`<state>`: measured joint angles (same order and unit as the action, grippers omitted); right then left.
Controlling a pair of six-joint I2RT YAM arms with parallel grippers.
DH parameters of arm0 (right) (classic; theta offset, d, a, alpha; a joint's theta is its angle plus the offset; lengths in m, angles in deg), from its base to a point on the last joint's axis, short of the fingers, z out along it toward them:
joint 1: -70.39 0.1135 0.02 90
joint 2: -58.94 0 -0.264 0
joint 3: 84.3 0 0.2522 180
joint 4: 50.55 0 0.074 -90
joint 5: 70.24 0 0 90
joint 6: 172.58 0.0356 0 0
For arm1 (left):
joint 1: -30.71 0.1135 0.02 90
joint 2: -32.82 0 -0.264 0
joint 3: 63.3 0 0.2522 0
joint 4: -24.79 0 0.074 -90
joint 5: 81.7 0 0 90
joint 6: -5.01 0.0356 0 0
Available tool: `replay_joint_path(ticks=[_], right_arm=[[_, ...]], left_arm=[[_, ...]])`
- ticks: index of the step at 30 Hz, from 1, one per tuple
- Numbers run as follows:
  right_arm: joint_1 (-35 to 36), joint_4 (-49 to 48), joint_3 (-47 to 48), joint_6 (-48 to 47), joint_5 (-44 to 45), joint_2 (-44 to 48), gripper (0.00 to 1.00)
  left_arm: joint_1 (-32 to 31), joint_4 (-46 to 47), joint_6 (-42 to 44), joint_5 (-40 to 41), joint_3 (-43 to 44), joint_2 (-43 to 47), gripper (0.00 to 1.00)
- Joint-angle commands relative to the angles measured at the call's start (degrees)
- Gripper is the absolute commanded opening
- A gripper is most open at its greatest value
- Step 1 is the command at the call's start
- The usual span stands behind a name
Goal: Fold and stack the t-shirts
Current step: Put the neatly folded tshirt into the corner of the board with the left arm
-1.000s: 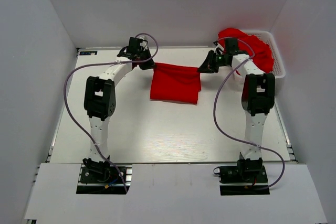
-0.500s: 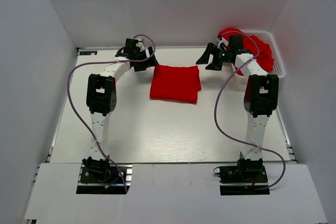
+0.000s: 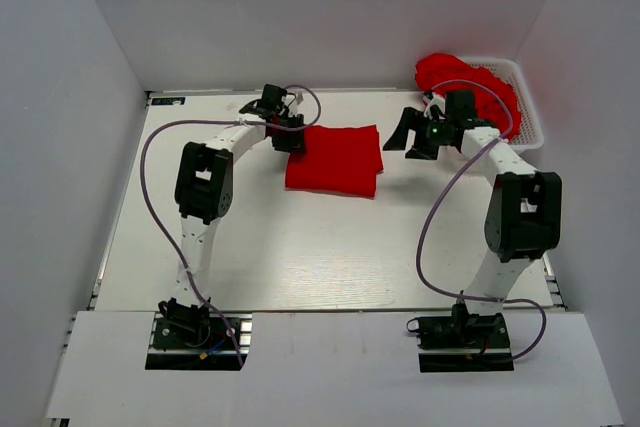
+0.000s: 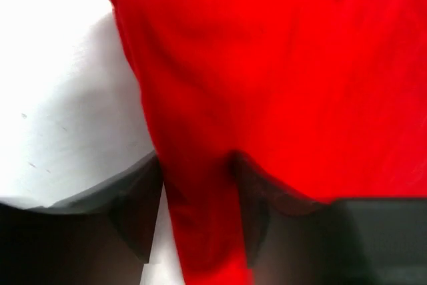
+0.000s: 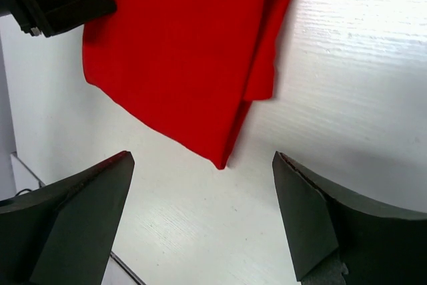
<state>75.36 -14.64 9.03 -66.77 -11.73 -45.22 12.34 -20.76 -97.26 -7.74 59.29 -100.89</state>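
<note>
A folded red t-shirt (image 3: pixel 333 159) lies flat on the white table (image 3: pixel 300 247), a bit behind its middle. My left gripper (image 3: pixel 292 137) is at the shirt's far left corner. In the left wrist view its jaws (image 4: pixel 197 165) stand part-way open astride a fold of the red cloth (image 4: pixel 280 85), with a strip of table showing beside the left finger. My right gripper (image 3: pixel 410 142) hangs wide open just right of the shirt and holds nothing. The right wrist view shows the shirt's corner (image 5: pixel 187 58) ahead of the spread right gripper (image 5: pixel 201 157). More red t-shirts (image 3: pixel 470 87) are piled in the basket.
The white lattice basket (image 3: pixel 530 117) stands at the far right corner, against the right wall. White walls enclose the table on three sides. Purple cables loop from both arms over the table's sides.
Both grippers let go of the shirt's far corners and it settled flat. The right gripper drew back to the right, open. The left gripper opened, moved onto the left corner and is narrowing.
</note>
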Motion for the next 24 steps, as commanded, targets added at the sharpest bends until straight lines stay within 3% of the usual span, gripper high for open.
replay_joint_path(ticks=[1,4,5,7,12,18,24], right_arm=[[-0.1,-1.4,-3.4,-1.7,4.1,5.9,0.9],[-0.1,-1.2,-7.0,-2.6,7.9,9.2,0.9],[-0.1,-1.1,-9.3,-2.7,8.4,10.5,0.9],[-0.5,-0.7,-10.7,-3.2,10.3,12.7,0.9],[-0.4,0.2,-14.7,-3.6,14.2,16.4,0.9],[-0.5,-1.2,-19.3,-0.6,19.6,22.3,0.9],[-0.5,-0.8,-19.3,0.7,20.7,22.2,0.9]], left_arm=[[-1.0,-3.4,4.3,1.6,-0.5,1.4,0.41],[-2.4,-4.8,5.7,3.4,-2.6,1.4,0.25],[-2.4,-4.8,5.7,3.5,-3.1,1.4,0.1],[-2.4,-5.4,5.7,4.9,-3.1,0.8,0.0],[-1.4,-5.9,4.2,7.4,-2.6,3.1,0.0],[2.8,-11.0,5.3,27.0,-1.5,6.3,0.0],[9.7,-10.6,9.4,31.8,-2.2,9.9,0.0]])
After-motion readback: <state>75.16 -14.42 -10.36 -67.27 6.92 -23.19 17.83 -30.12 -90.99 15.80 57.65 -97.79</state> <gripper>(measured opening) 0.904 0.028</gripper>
